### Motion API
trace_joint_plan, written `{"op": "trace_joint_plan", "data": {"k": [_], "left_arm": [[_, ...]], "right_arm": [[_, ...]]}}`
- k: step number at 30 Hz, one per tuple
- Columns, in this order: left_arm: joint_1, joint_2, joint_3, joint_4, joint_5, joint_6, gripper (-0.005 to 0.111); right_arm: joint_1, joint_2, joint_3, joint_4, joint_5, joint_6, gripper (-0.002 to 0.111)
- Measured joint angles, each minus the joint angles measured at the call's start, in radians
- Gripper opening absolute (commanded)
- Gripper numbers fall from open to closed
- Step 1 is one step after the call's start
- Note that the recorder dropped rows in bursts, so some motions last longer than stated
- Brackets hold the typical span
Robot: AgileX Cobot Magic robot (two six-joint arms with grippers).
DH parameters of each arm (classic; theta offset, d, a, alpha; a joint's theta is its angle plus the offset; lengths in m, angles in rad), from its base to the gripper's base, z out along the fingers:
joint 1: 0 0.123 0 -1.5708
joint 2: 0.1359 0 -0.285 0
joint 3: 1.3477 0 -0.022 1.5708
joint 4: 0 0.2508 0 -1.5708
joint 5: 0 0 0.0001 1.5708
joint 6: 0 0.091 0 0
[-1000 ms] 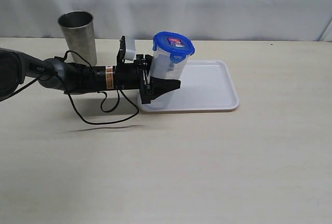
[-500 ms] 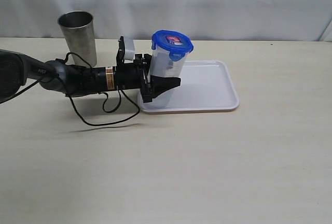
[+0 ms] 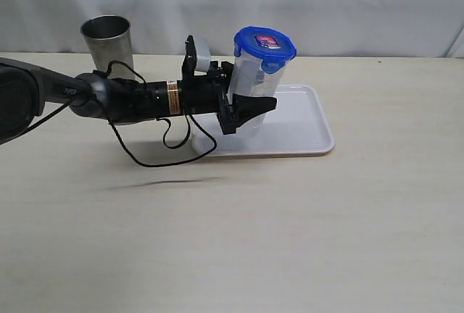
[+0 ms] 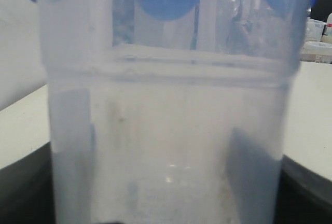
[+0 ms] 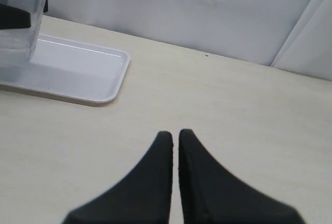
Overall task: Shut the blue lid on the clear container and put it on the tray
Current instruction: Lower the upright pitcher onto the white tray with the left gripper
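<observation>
Blue lid [image 3: 264, 43] sits on the clear container [image 3: 249, 81], clamped at its lower body by the left gripper [image 3: 255, 104] over the tray's [image 3: 304, 121] nine-o'clock end. Only the right wrist view shows the right gripper [image 5: 175, 138], pinched together and empty, above the table [image 5: 233, 105].

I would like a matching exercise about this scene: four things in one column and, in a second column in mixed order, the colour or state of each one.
Things
1. lid
2. container
3. tray
4. cup

Descriptions
a. grey metal, open at the top
b. clear, gripped by the left pincer
c. blue, sitting on top of the container
d. white, flat, with a low rim

Pairs: 1-c, 2-b, 3-d, 4-a
</observation>
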Motion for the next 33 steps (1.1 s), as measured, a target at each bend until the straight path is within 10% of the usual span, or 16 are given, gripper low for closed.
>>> {"op": "trace_joint_plan", "data": {"k": [33], "left_arm": [[-0.025, 0.000, 0.000, -0.022, 0.000, 0.019, 0.000]], "right_arm": [[0.000, 0.205, 0.000, 0.031, -0.902, 0.325, 0.005]]}}
